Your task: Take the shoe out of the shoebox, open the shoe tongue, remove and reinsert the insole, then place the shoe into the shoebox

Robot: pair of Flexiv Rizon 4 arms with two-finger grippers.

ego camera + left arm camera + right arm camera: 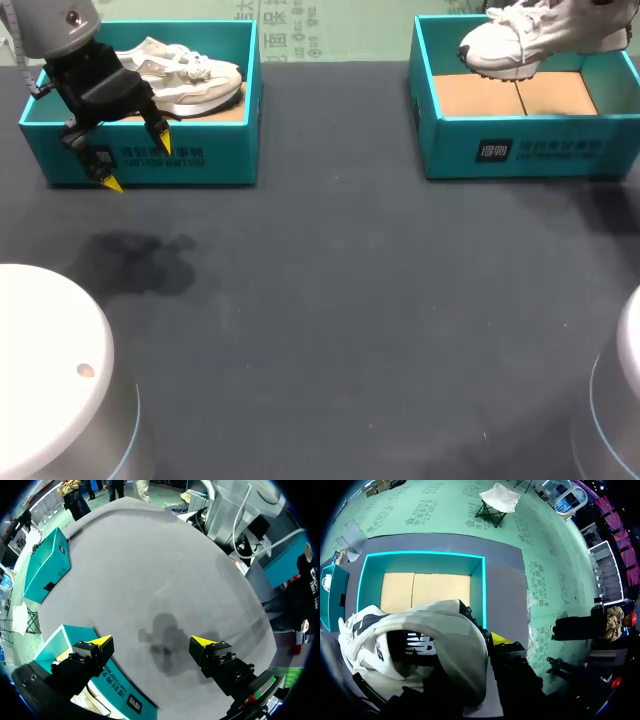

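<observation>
While the right hand [487, 642] pinched the seemingly light, floppy shoe [520, 40] by its collar above the shoebox [520, 150], the left hand [137, 163] hung spread.

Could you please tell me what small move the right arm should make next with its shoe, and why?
Assuming the earlier steps are done, I would ease the right tool down and slightly nearer. Its white shoe hangs over the far wall of the right shoebox, whose cardboard floor lies bare below.

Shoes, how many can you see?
2. One shoe lies inside the left shoebox; the other shoe is up in the air over the right shoebox. None seem hidden.
</observation>
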